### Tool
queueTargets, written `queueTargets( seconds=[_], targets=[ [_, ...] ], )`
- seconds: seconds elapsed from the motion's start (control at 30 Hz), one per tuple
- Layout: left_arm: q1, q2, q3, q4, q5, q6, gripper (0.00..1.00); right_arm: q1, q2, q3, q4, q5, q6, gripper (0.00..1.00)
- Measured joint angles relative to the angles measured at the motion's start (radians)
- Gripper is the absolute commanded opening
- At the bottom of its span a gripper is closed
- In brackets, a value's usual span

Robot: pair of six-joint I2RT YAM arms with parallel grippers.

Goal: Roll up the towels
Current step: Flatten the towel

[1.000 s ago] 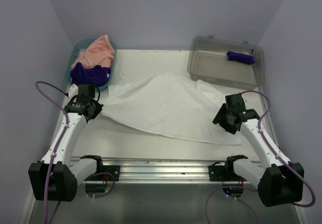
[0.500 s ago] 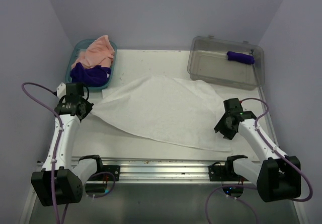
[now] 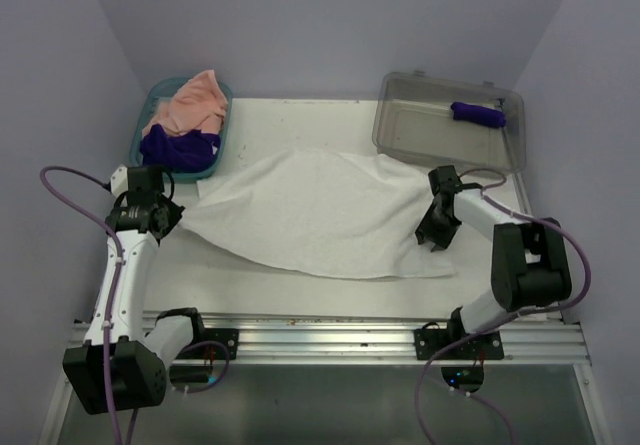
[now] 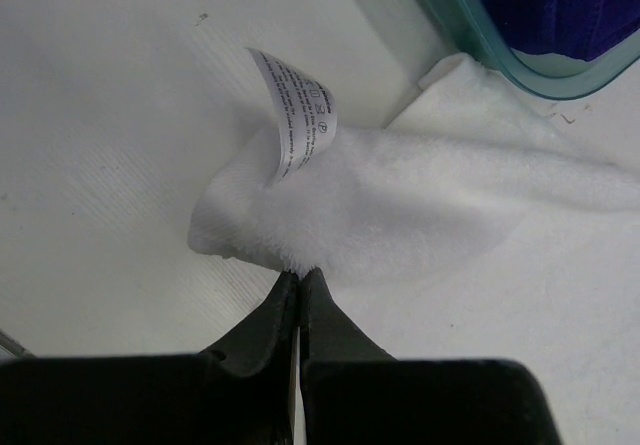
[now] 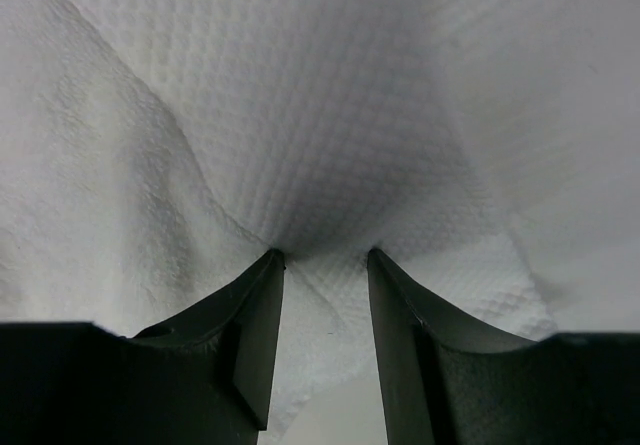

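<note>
The large white towel [image 3: 320, 210] lies spread across the table's middle, rumpled. My left gripper [image 3: 172, 221] is shut on its left corner; in the left wrist view the shut jaws [image 4: 300, 271] pinch the fluffy corner [image 4: 380, 205] just below its care label [image 4: 298, 110]. My right gripper [image 3: 436, 233] is partly shut and points down on the towel's right part; in its wrist view the gripper [image 5: 325, 257] has both tips pressed into the waffle cloth [image 5: 300, 115]. A peach-pink towel [image 3: 196, 99] and a dark purple towel [image 3: 178, 148] lie in the teal basket. A rolled purple towel [image 3: 478, 114] lies in the clear bin.
The teal basket [image 3: 222, 135] stands at the back left, close to my left gripper, and its rim shows in the left wrist view [image 4: 500, 50]. The clear grey bin [image 3: 400, 130] stands at the back right. Purple walls close in both sides.
My left gripper pulled the towel's corner to the left, then held still. My right arm swung in and away from the near edge, and its gripper now rests on the towel's right part.
</note>
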Motion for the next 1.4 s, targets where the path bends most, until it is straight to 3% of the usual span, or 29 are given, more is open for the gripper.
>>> queueTargets(
  seconds=[0.2, 0.37, 0.5, 0.77, 1.07, 1.2, 1.4],
  targets=[
    [0.002, 0.0, 0.0, -0.001, 0.031, 0.0, 0.0, 0.0, 0.219, 0.242, 0.012, -0.021, -0.047, 0.42],
    [0.002, 0.0, 0.0, -0.002, 0.048, 0.0, 0.0, 0.001, 0.228, 0.262, 0.092, -0.037, -0.076, 0.48],
    [0.002, 0.0, 0.0, -0.003, 0.056, 0.0, 0.0, 0.001, 0.124, 0.191, 0.116, -0.016, -0.103, 0.57],
    [0.002, -0.016, -0.006, -0.005, 0.07, 0.0, 0.0, -0.078, -0.205, -0.011, 0.097, -0.01, -0.109, 0.59],
    [0.002, -0.034, -0.023, -0.005, 0.08, 0.003, 0.0, -0.142, -0.315, -0.158, 0.022, -0.017, -0.05, 0.61],
    [0.002, -0.051, -0.024, -0.006, 0.08, 0.003, 0.0, -0.216, -0.319, -0.185, 0.032, -0.034, -0.04, 0.61],
    [0.002, -0.064, -0.024, -0.006, 0.08, 0.016, 0.0, -0.231, -0.278, -0.22, 0.081, -0.069, -0.029, 0.61]
  ],
)
